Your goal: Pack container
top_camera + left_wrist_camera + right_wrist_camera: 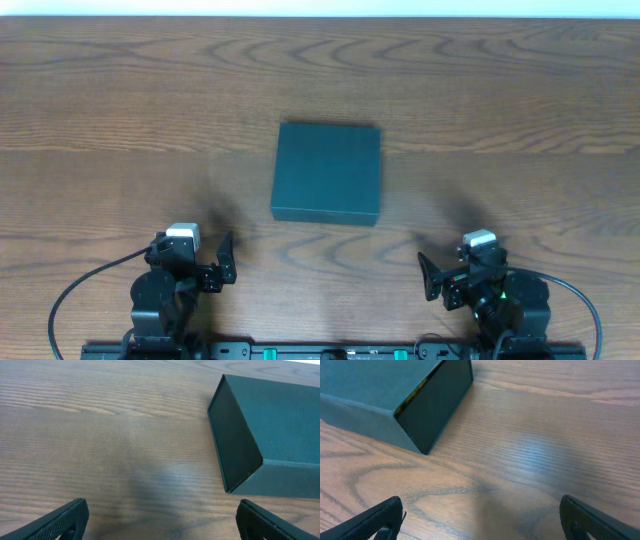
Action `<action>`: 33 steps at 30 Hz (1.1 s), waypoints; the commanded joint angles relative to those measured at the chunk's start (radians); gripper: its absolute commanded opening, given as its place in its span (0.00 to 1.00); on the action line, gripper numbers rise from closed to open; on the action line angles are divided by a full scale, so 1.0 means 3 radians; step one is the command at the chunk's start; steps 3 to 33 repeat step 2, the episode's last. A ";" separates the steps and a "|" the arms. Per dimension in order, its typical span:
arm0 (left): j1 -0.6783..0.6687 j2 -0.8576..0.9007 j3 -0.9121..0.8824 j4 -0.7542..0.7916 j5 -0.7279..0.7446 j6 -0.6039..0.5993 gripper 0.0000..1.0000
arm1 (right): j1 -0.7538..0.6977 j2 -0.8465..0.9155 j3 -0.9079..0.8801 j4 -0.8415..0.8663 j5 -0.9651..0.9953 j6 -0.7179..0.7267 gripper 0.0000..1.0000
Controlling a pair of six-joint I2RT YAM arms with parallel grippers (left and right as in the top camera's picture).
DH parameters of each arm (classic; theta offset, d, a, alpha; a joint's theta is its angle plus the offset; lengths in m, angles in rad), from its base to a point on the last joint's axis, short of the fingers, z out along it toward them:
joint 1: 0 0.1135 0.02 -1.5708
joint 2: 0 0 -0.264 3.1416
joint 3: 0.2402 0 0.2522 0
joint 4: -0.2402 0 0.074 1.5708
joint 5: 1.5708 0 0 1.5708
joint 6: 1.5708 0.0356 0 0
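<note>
The container (327, 172), a dark teal square box with its lid down, sits in the middle of the wooden table. It shows at the upper right of the left wrist view (280, 425) and at the upper left of the right wrist view (375, 390). My left gripper (193, 252) rests near the front edge, below and left of the box, open with bare wood between its fingers (65, 520). At the front right my right gripper (466, 265) is likewise open and empty, well short of the box, as its own view (480, 517) confirms.
Brown wood-grain tabletop (120, 110) stretches on all sides of the box. Black cables (70, 300) loop out from both arm bases along the front edge. A pale strip marks the table's far edge (320, 8).
</note>
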 commanded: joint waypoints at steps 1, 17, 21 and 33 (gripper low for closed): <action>0.0013 -0.0022 -0.0047 0.0008 -0.0036 -0.0024 0.95 | 0.0015 -0.0032 -0.0017 0.0004 -0.0014 -0.0014 0.99; 0.0013 -0.0022 -0.0047 0.0008 -0.0036 -0.0024 0.95 | 0.0015 -0.0032 -0.0017 0.0004 -0.0014 -0.0014 0.99; 0.0013 -0.0022 -0.0047 0.0008 -0.0036 -0.0024 0.95 | 0.0015 -0.0032 -0.0017 0.0004 -0.0014 -0.0014 0.99; 0.0013 -0.0022 -0.0047 0.0008 -0.0036 -0.0024 0.95 | 0.0015 -0.0032 -0.0017 0.0004 -0.0014 -0.0014 0.99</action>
